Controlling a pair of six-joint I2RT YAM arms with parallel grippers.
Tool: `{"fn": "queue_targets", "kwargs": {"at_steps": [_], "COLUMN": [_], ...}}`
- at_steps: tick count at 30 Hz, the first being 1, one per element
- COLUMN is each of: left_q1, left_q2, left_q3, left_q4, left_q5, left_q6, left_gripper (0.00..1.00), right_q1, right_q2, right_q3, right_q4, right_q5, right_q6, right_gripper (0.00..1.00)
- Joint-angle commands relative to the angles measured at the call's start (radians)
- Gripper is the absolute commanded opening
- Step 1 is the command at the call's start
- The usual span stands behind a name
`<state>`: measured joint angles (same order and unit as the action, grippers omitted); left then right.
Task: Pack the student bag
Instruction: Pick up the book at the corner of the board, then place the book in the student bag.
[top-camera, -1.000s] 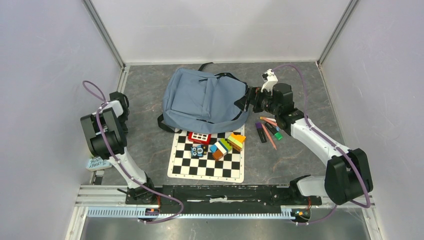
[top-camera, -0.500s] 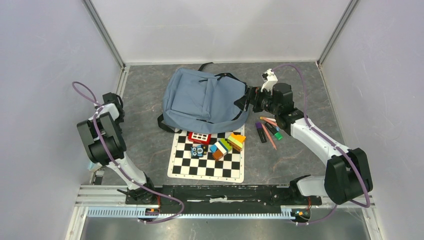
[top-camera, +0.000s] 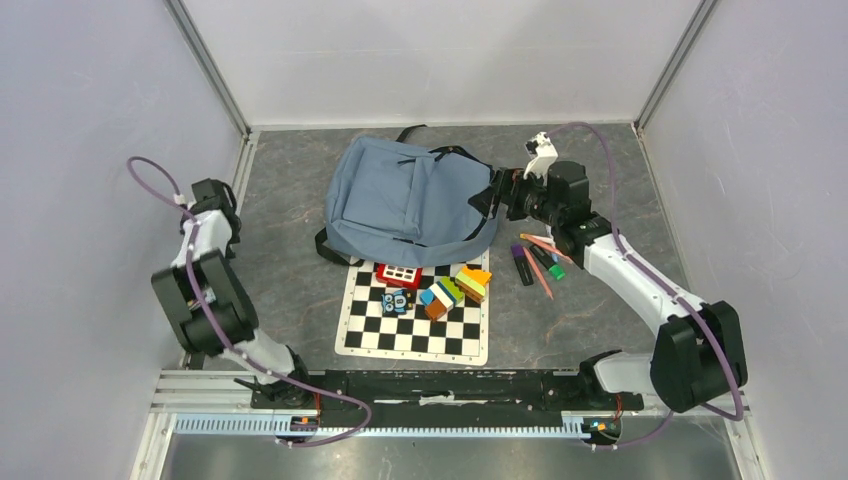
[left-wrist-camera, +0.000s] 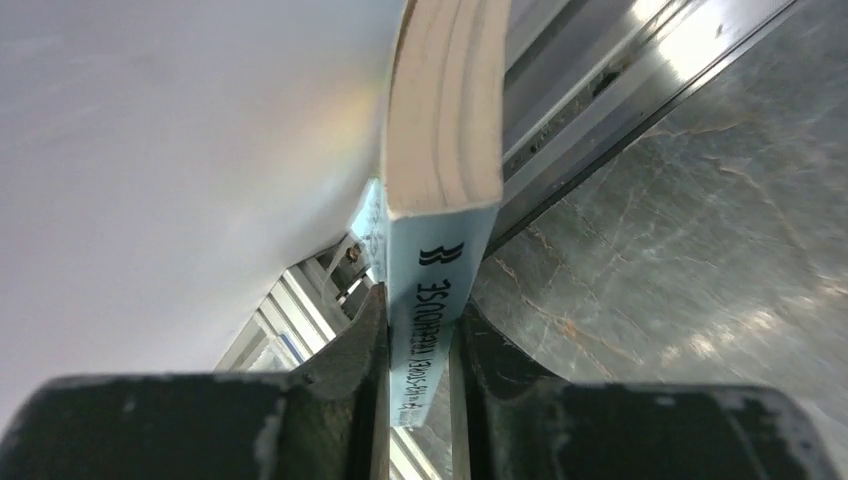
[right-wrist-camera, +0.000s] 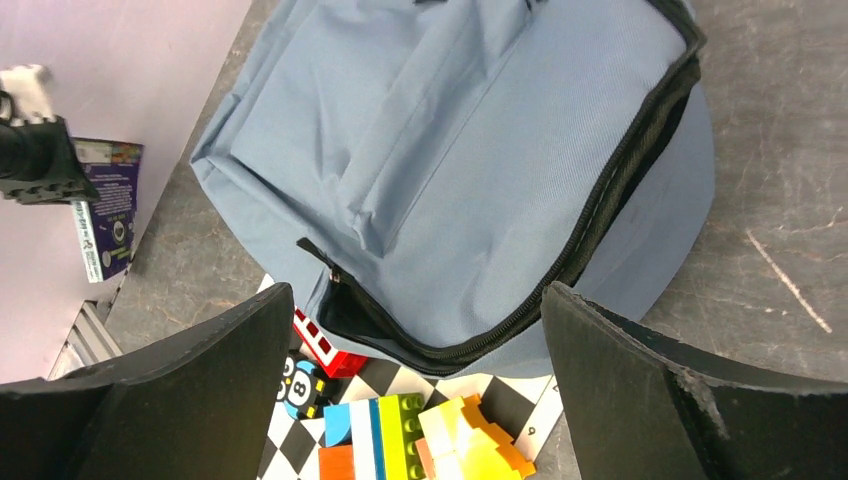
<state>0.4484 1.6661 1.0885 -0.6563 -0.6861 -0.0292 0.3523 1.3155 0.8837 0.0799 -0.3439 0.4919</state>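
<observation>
The dusty-blue student bag (top-camera: 405, 200) lies flat at the back middle, its black zipper running along the near edge; it fills the right wrist view (right-wrist-camera: 450, 150). My right gripper (top-camera: 492, 200) hovers at the bag's right edge, jaws wide open and empty (right-wrist-camera: 415, 295). My left gripper (top-camera: 212, 197) is by the left wall, shut on a thin book with a light-blue spine (left-wrist-camera: 440, 150). The right wrist view shows the book hanging from that gripper (right-wrist-camera: 108, 205).
A chessboard (top-camera: 400, 335) lies in front of the bag, carrying a red block (top-camera: 398, 275), a small dark toy (top-camera: 397, 300) and colourful bricks (top-camera: 455, 288). Markers and pencils (top-camera: 537, 262) lie right of the board. A metal rail (left-wrist-camera: 640, 80) runs along the left wall.
My left arm has risen a little by the left wall, and the book has left its spot on the floor. My right gripper has barely shifted.
</observation>
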Motion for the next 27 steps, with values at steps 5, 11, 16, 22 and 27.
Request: {"fn": "queue_targets", "kwargs": {"at_steps": [5,11,16,22,27], "left_q1": [-0.097,-0.336,-0.554,-0.692,-0.795], "left_q2": [-0.424,-0.49,-0.531,-0.583,-0.627], "left_q3": [0.084,0.287,0.361,0.342,0.272], "left_q4": [-0.06,-0.239,-0.181,0.026,0.201], "left_q5": [0.15,0.361,0.758,1.096,1.279], "left_q6": [-0.126,-0.183,-0.309,-0.475,-0.578], "left_gripper": [0.02,0.02,0.02,0.02,0.02], "right_q1": [-0.002,-0.001,0.005,0.026,0.065], "right_q2": [-0.111,-0.138,-0.156,-0.171,-0.183], "right_q3": [0.137,0.172,0.167,0.155,0.088], "right_q4": [-0.038,-0.01,0.034,0.074,0.185], "right_q5": [-0.015,-0.158,-0.312,-0.467,-0.535], "right_q6": [-0.06,-0.121,-0.146,-0.115,-0.017], "right_gripper": [0.98,0.98,0.98,0.98,0.98]}}
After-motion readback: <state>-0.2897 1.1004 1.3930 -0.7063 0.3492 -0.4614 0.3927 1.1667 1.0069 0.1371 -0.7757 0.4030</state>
